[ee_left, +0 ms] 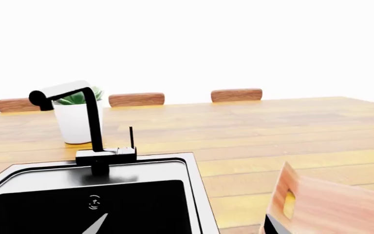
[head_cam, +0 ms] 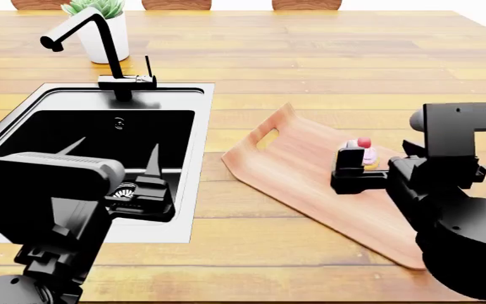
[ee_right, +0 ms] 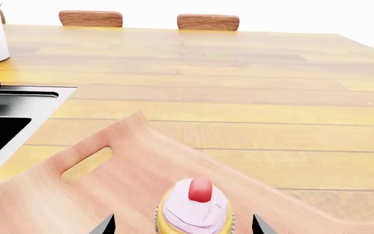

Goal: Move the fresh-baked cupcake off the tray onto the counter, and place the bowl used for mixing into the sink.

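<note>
- Progress is judged to be at the first grasp: the cupcake [ee_right: 196,211] is seen upright on the tray [head_cam: 306,171], not yet moved onto the counter [head_cam: 328,69].
- The right end effector [ee_right: 181,225] is spread wide, its two fingertips seen on either side of the cupcake wrapper in the right wrist view, with a gap on both sides; nothing is gripped.
- In the head view, the cupcake is partly hidden behind the right end effector, near the middle of the tray.
- The left end effector [head_cam: 112,158] is held over the sink [head_cam: 199,126], its pointed fingers apart and empty.
- The sink basin is seen dark and bare apart from its drain; no bowl is visible in any view, so that half of the task is taken as not begun.
</note>
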Available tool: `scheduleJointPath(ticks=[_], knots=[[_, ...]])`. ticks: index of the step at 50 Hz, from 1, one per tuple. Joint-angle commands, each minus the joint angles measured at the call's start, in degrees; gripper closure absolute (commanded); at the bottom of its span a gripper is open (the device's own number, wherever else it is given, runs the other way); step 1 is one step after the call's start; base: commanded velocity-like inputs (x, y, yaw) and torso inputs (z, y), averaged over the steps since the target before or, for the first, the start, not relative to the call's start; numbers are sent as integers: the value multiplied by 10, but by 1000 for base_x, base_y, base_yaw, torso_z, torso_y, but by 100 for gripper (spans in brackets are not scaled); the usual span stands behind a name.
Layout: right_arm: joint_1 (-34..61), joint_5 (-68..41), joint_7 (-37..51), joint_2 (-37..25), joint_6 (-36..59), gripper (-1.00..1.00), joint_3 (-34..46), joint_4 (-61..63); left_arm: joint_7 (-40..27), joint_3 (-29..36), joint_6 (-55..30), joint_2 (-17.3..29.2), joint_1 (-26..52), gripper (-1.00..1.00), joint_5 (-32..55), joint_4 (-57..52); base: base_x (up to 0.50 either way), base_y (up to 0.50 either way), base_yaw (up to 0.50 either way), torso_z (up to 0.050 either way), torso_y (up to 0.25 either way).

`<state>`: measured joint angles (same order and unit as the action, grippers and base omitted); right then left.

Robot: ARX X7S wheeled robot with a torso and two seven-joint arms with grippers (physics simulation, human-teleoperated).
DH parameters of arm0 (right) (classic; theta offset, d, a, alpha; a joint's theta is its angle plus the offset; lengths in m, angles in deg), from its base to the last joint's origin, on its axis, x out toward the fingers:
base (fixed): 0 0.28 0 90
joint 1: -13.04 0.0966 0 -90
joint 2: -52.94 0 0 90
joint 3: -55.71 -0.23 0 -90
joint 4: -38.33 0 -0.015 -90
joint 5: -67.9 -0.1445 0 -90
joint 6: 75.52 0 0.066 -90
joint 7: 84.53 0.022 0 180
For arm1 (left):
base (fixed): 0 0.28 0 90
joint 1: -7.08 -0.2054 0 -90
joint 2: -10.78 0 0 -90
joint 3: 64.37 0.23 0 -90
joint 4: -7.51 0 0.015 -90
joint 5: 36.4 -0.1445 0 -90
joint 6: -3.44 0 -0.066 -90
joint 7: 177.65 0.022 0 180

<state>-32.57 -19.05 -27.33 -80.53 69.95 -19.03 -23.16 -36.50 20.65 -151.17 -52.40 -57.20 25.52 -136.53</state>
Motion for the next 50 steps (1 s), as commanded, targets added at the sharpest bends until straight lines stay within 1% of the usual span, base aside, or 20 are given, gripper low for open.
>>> scheduleJointPath(ticks=[1,14,23,31,44,50], knots=[[32,31,-39,26,11,-100,40,-81,-5,12,2,1,5,-100,0,5,0,0,0,0,0],[10,92,-67,28,-21,-100,47,-109,-18,22,-6,2,23,-100,12,10,0,0,0,0,1],[-9,101,-73,24,-21,-100,58,-110,-1,34,14,4,11,-100,-13,20,0,0,0,0,0],[-14,103,-82,25,-21,-100,64,-118,-3,39,16,6,9,-100,-15,21,0,0,0,0,0],[-7,139,-116,39,-37,-100,80,-159,-4,44,24,8,4,-100,-19,25,0,0,0,0,0],[2,140,-118,42,-32,-100,84,-165,-2,45,30,11,1,-100,-23,27,0,0,0,0,0]])
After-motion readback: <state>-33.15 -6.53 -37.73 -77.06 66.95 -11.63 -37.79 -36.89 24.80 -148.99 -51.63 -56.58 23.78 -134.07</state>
